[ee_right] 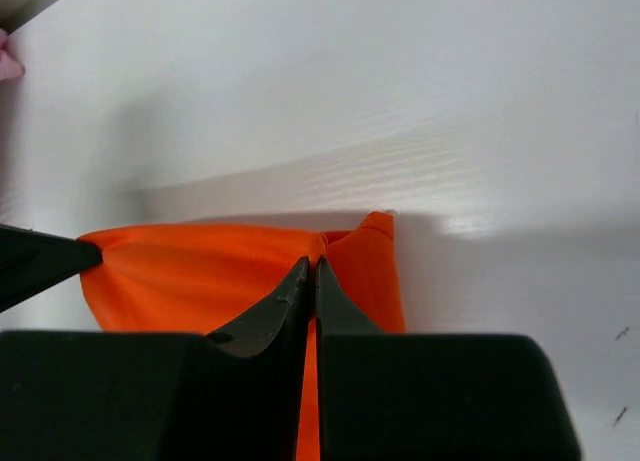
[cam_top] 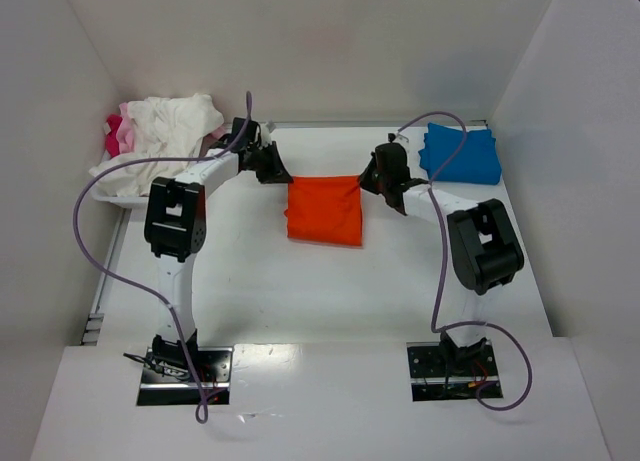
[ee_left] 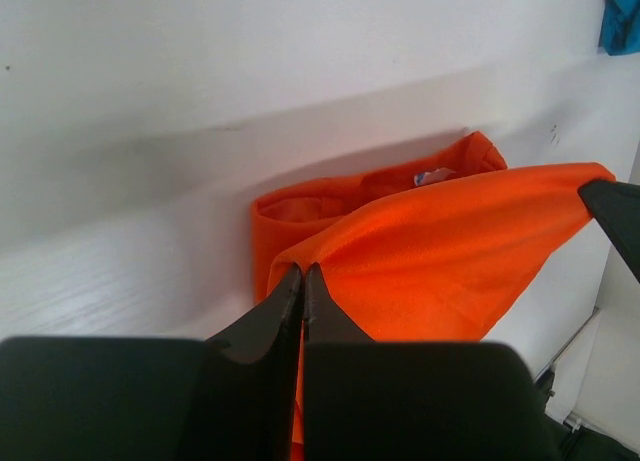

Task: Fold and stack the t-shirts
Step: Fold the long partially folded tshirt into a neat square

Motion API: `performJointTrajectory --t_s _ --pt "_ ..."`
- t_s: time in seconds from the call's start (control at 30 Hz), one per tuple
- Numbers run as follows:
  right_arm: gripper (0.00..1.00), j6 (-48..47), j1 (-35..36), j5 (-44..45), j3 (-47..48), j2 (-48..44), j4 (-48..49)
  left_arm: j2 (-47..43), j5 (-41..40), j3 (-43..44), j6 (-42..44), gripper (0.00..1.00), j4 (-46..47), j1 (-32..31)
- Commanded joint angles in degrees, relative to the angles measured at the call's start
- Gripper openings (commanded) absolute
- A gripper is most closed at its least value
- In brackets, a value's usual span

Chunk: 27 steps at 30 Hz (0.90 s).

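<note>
Top view: orange shirt (cam_top: 324, 210) lies mid-worktop (cam_top: 250, 276), its far edge stretched between both arms. Blue shirt (cam_top: 460, 153) sits at 2 o'clock, white shirt (cam_top: 165, 131) and pink shirt (cam_top: 115, 134) at 10.
Left wrist: left jaws pinch an orange corner.
Right wrist: right jaws pinch the other.

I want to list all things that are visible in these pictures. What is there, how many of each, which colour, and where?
orange t-shirt: one, bright orange, middle of the table, held at two far corners.
blue t-shirt: one, blue, folded, far right corner.
white t-shirts: one heap, number unclear, white, far left corner.
pink t-shirt: at least one, pink, at the left edge of the white heap.
table: one, white, under everything.
cables: two, purple, one along each arm.
left gripper: one, black, shut on the orange t-shirt's left corner.
right gripper: one, black, shut on its right corner.
</note>
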Motion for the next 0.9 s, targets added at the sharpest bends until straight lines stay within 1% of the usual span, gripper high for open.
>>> performJointTrajectory --t_s 0.0,0.07,0.1,0.13,0.17,0.23,0.3,0.33,0.37,0.4,0.47,0.53,0.57,0.63,0.67,0.7,0.73,0.8,0.83,0.87 --pt "0.10 -1.40 -1.29 1.53 4.10 2.69 2.91 1.87 -0.03 2.76 0.61 0.01 0.61 1.35" --pt "0.27 -1.40 -1.29 1.38 4.78 4.46 2.91 1.87 -0.03 2.76 0.61 0.03 0.61 1.35" --pt "0.33 -1.40 -1.29 1.01 4.98 4.99 2.91 1.87 -0.03 2.76 0.99 0.07 0.61 1.73" --pt "0.38 -1.84 -1.29 0.86 5.35 5.14 2.91 1.87 -0.03 2.76 1.14 0.13 0.61 1.88" --pt "0.40 -2.01 -1.29 0.86 5.50 5.70 2.91 1.87 -0.03 3.19 1.63 0.21 0.61 1.88" --pt "0.46 -2.44 -1.29 1.34 5.87 6.46 2.91 1.87 -0.64 3.37 1.84 0.28 0.61 1.88" --pt "0.48 -3.23 -1.71 1.20 6.57 6.46 2.31 1.27 -0.64 3.79 2.20 0.50 0.61 2.41" --pt "0.47 -3.51 -2.33 0.67 7.60 6.10 1.55 -0.02 -0.64 3.99 2.37 0.59 0.61 2.77" --pt "0.47 -4.29 -2.52 0.51 7.96 5.52 0.91 -1.15 -0.64 3.99 2.97 0.68 0.61 2.93" --pt "0.47 -5.01 -2.52 0.50 7.97 4.13 0.71 -2.12 -1.00 3.99 3.60 0.74 0.61 2.94" --pt "0.47 -6.06 -3.05 0.50 7.97 1.66 0.71 -5.24 -1.17 3.99 4.65 0.78 0.26 2.94" --pt "0.47 -7.17 -3.05 0.09 7.97 -1.85 -0.22 -7.94 0.70 3.99 5.27 0.80 0.08 2.94" --pt "0.44 -7.38 -3.05 -0.81 7.97 -2.88 -0.43 -9.16 1.49 3.29 5.27 0.80 0.08 2.94" --pt "0.16 -7.90 -3.05 -3.40 7.97 -5.32 -1.62 -11.73 2.25 1.71 5.73 0.77 0.08 2.42" --pt "0.04 -7.91 -3.05 -6.53 7.97 -6.33 -1.83 -12.99 2.92 0.92 5.97 0.70 0.43 1.80" --pt "0.00 -7.91 -3.05 -9.51 7.97 -6.54 -1.84 -13.90 3.13 -0.54 5.97 0.57 1.35 0.94" --pt "0.00 -7.91 -3.05 -12.02 7.63 -6.94 -1.84 -15.22 3.70 -1.87 5.97 0.41 2.31 0.23" --pt "0.00 -6.10 -3.05 -16.66 6.66 -7.16 -1.45 -16.74 5.24 -4.45 3.37 0.06 5.83 -0.46" --pt "0.00 -4.83 -3.05 -18.47 4.94 -7.16 0.21 -16.93 6.04 -6.41 2.63 0.00 7.65 -1.25" --pt "0.00 -3.98 -3.05 -19.66 3.81 -7.16 1.44 -16.93 6.30 -7.97 1.60 0.00 8.79 -1.54"
